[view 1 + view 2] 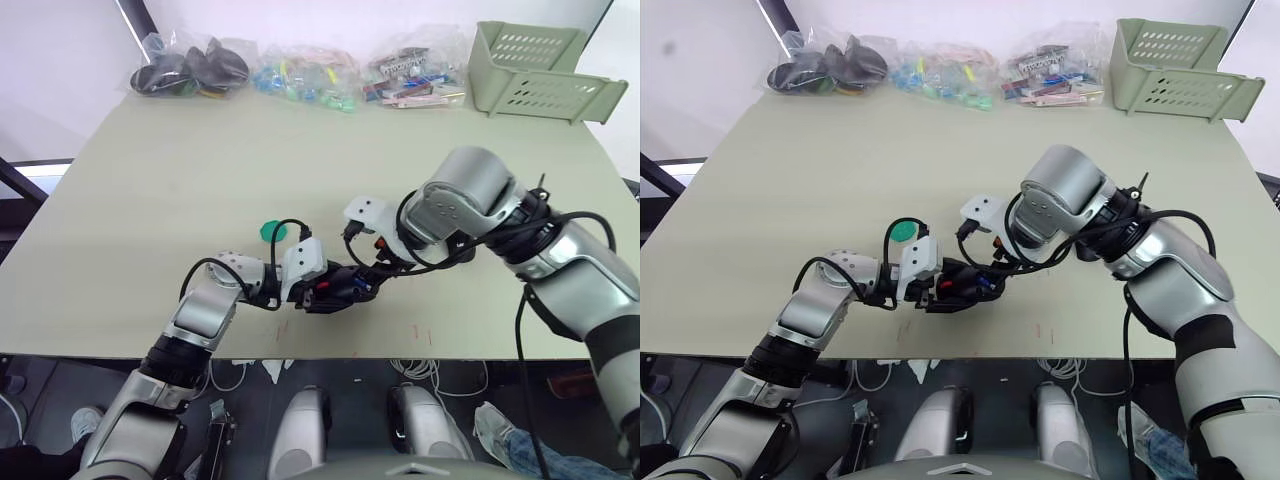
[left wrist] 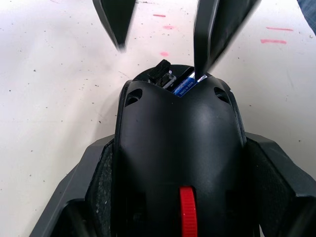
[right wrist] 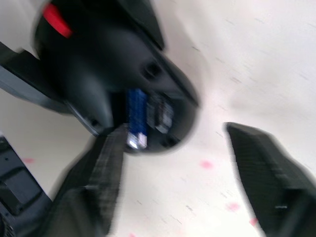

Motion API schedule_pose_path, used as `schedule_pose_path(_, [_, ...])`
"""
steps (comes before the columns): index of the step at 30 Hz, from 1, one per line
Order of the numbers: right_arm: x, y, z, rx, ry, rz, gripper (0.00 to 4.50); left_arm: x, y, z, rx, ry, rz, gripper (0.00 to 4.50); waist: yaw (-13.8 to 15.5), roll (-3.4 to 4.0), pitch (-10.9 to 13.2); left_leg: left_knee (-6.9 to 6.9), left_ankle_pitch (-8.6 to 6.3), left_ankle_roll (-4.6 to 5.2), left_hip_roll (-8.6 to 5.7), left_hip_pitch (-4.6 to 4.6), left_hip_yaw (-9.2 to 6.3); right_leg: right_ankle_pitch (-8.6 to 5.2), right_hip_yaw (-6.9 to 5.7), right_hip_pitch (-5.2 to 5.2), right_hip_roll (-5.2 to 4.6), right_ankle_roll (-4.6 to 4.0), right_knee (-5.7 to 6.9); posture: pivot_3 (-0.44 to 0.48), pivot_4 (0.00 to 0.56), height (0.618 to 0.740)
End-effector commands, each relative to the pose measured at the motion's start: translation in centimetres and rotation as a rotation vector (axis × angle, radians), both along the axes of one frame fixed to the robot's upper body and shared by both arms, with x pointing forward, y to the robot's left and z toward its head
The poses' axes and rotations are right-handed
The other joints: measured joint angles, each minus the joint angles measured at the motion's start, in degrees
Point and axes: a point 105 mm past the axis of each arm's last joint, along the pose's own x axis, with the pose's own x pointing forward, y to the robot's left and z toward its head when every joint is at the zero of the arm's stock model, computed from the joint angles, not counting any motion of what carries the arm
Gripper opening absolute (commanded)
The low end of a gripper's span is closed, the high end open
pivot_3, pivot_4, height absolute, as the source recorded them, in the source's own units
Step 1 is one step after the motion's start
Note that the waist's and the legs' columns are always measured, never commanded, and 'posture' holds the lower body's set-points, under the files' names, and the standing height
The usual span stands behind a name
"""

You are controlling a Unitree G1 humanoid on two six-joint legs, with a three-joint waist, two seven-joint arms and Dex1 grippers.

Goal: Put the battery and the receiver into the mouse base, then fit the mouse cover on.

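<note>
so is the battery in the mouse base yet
In. The blue battery lies in the open compartment of the mouse base, which the left tool clamps; the open right tool has one finger at its silver end.

Mouse base [image 2: 177,148]: black, glossy, with a red scroll wheel [image 2: 186,215] at the lower centre of the left wrist frame. Battery [image 3: 135,116]: blue with a silver end. Receiver [image 3: 163,114]: dark with silvery edges, just beside the battery. Left pincer [image 2: 177,207] and right pincer [image 3: 177,168]: black fingers. Counter [image 1: 200,160]: pale beige, with small dark specks and short red marks [image 2: 273,41]. Disc [image 1: 273,231] at centre of the left eye frame: green. Basket [image 1: 535,70] at upper right: pale green, slotted walls. Bags [image 1: 300,70] along the top edge: clear, holding black and multicoloured items
</note>
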Motion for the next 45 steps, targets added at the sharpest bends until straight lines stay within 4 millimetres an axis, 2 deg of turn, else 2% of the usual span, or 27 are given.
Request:
schedule_pose_path(1, [-2.2,-0.9,3.0,0.079,-0.016,0.125,3.22,0.1,0.2,0.2,-0.005,-0.011,0.012,2.99,0.2,-0.01,0.02,-0.02,0.0,0.0,-0.01,-0.05,-0.03,0.0,-0.02,-0.03,0.0,0.0,-0.02,0.0,0.15,0.74])
schedule_pose_path(3, [-3.0,-1.4,3.4,0.131,-0.019,0.151,3.22,0.1,0.2,0.2,-0.004,-0.011,0.01,2.99,0.13,-0.01,0.02,-0.07,-0.01,0.0,-0.01,-0.08,-0.09,-0.01,-0.09,-0.03,-0.04,0.0,-0.09,0.0,0.15,0.74])
schedule_pose_path(7, [-3.6,-2.3,3.4,0.203,-0.132,0.2,3.22,0.1,0.3,0.2,0.001,-0.011,0.008,2.99,0.03,-0.02,0.02,-0.11,-0.01,0.0,0.0,0.0,-0.08,-0.02,-0.08,-0.02,-0.02,0.01,-0.06,0.0,0.15,0.74])
schedule_pose_path(10, [-4.2,-2.3,3.4,0.436,-0.151,0.199,3.22,0.2,0.4,0.2,0.008,-0.014,0.005,2.99,0.07,-0.04,0.01,-0.11,-0.01,0.0,0.01,0.01,-0.11,-0.03,-0.13,0.01,-0.01,0.02,-0.07,0.0,0.15,0.74])
schedule_pose_path(14, [-3.7,-2.6,3.1,0.614,-0.289,0.185,3.22,0.2,0.6,0.2,0.018,-0.014,0.003,2.99,0.04,-0.04,0.02,-0.12,0.0,0.0,-0.02,0.02,0.01,-0.02,0.0,0.02,-0.01,0.03,-0.08,0.0,0.15,0.74])
schedule_pose_path(17, [-2.4,-2.4,3.0,0.689,-0.375,0.125,3.22,0.2,0.8,0.1,0.027,-0.013,0.0,2.99,-0.09,-0.08,0.01,-0.11,0.0,0.0,0.0,0.07,0.01,-0.07,0.02,0.03,0.04,0.12,-0.08,0.0,0.15,0.74])
schedule_pose_path(21, [-2.2,-1.3,1.1,0.723,-0.443,0.172,2.14,0.2,1.0,-0.1,0.039,-0.016,-0.011,2.99,0.03,-0.09,0.0,-0.1,0.01,0.0,0.07,0.12,-0.03,-0.11,0.05,0.04,0.17,0.19,-0.03,0.0,0.15,0.74])
schedule_pose_path(22, [-2.1,-1.1,0.8,0.718,-0.471,0.183,1.48,0.3,1.0,-0.1,0.04,-0.016,-0.011,2.99,0.03,-0.09,0.01,-0.1,0.0,0.0,0.07,0.11,-0.03,-0.11,0.05,0.04,0.18,0.18,-0.04,0.0,0.15,0.74])
schedule_pose_path(23, [-2.1,-1.0,0.9,0.728,-0.496,0.19,1.27,0.3,1.1,0.0,0.041,-0.016,-0.01,2.99,0.01,-0.09,0.01,-0.1,0.0,0.0,0.07,0.11,-0.01,-0.11,0.07,0.03,0.17,0.18,-0.03,0.0,0.15,0.74])
schedule_pose_path(26, [-1.9,-0.9,0.2,0.744,-0.525,0.185,0.03,0.4,1.3,-0.1,0.051,-0.018,-0.015,2.99,0.01,-0.09,0.01,-0.1,0.0,0.0,0.06,0.09,0.02,-0.03,0.09,0.02,0.18,0.03,-0.04,0.0,0.15,0.74])
schedule_pose_path(37, [-2.6,-0.4,-2.1,0.732,-0.489,0.177,0.03,0.3,1.7,-0.6,0.075,-0.006,-0.016,2.99,-0.05,-0.09,0.01,-0.1,0.0,0.0,0.1,0.16,0.0,-0.04,0.09,0.03,0.24,0.03,0.0,0.0,0.15,0.74])
schedule_pose_path(45, [-2.6,-0.2,-2.6,0.727,-0.481,0.174,0.03,0.1,2.0,-0.9,0.096,0.006,-0.014,2.99,-0.1,-0.08,0.0,-0.1,0.01,0.0,0.15,0.19,0.0,-0.04,0.1,0.03,0.31,0.03,0.02,0.0,0.15,0.74])
